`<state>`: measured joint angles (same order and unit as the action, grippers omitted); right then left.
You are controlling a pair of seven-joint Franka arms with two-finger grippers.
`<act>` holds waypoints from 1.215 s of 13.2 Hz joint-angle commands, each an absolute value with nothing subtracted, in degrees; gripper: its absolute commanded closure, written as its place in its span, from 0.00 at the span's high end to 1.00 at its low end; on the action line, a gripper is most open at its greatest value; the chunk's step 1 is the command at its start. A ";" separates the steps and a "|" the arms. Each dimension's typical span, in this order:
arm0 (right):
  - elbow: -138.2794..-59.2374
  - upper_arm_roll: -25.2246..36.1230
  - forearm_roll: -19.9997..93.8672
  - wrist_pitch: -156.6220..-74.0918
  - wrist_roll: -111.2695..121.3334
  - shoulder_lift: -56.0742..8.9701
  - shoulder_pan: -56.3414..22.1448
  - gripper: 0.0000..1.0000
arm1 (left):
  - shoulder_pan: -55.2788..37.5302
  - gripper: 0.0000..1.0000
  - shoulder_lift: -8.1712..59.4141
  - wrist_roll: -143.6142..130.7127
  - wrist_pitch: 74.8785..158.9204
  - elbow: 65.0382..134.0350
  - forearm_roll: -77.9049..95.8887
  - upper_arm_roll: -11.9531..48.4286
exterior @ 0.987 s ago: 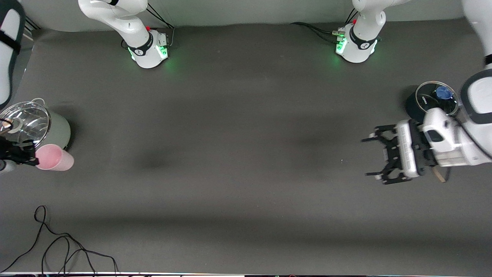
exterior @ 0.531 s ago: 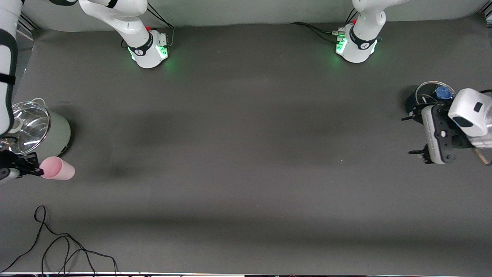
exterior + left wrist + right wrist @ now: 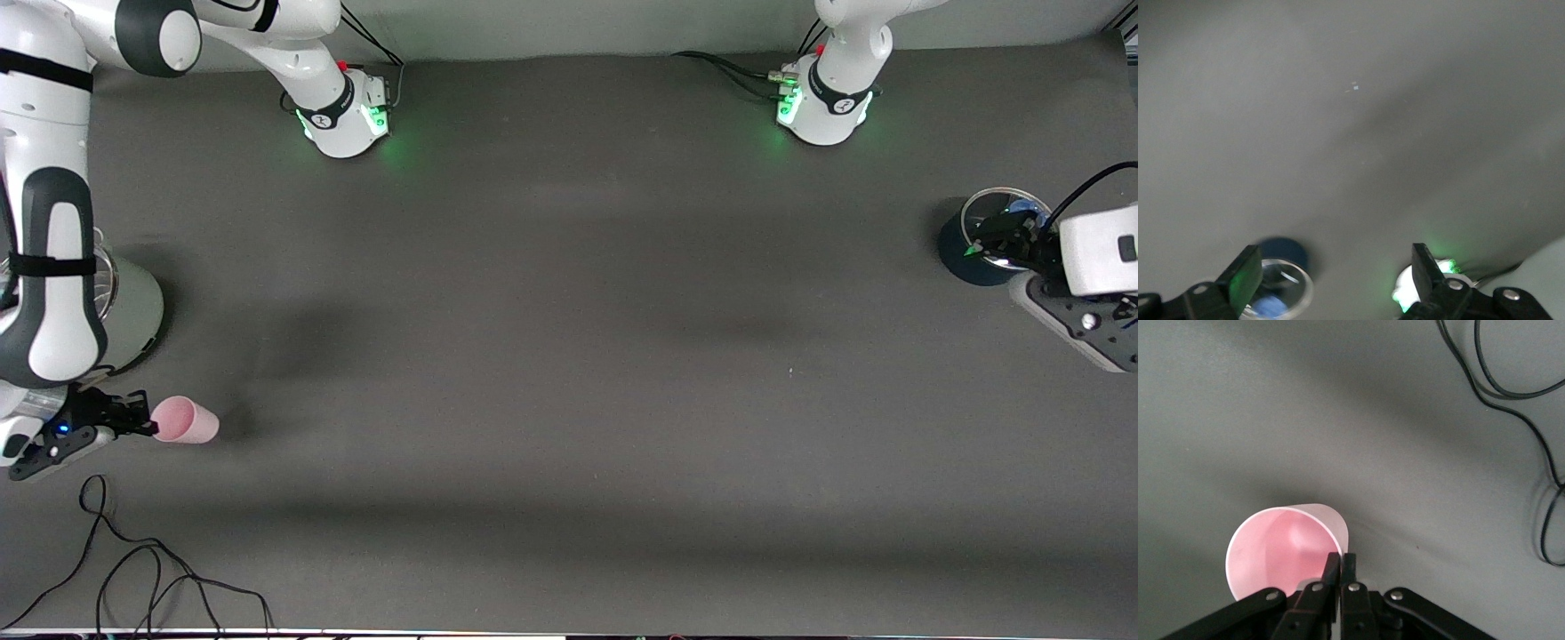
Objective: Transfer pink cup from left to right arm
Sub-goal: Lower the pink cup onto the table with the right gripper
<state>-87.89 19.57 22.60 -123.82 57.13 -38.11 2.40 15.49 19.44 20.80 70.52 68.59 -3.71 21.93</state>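
Observation:
The pink cup (image 3: 184, 420) is held at the right arm's end of the table, low over the dark mat, nearer to the front camera than the pale green pot. My right gripper (image 3: 147, 425) is shut on its rim. In the right wrist view the cup (image 3: 1281, 553) shows its open mouth, with one finger inside the wall and one outside, and the gripper (image 3: 1340, 563) is pinched tight. I cannot tell if the cup touches the mat. My left gripper (image 3: 982, 242) is open and empty over the dark blue pot; it also shows in the left wrist view (image 3: 1333, 270).
A pale green pot (image 3: 133, 307) with a glass lid stands beside the right arm, partly hidden by it. A dark blue pot (image 3: 965, 258) with a glass lid (image 3: 1281, 287) stands at the left arm's end. A black cable (image 3: 133, 569) lies near the table's front edge, also in the right wrist view (image 3: 1511, 393).
My right gripper has carried the pink cup down and nearer to the front camera, away from the green pot. My left gripper has drawn back to over the dark blue pot.

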 commanded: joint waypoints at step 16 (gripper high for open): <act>-85.34 21.97 16.90 -109.02 46.18 -28.86 0.27 1.00 | 9.76 1.00 18.90 0.19 71.98 71.54 -6.42 23.38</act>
<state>-83.67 21.63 21.39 -114.43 52.25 -35.41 2.11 10.54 19.38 2.79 72.48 72.28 -5.96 23.88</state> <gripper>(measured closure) 0.000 0.000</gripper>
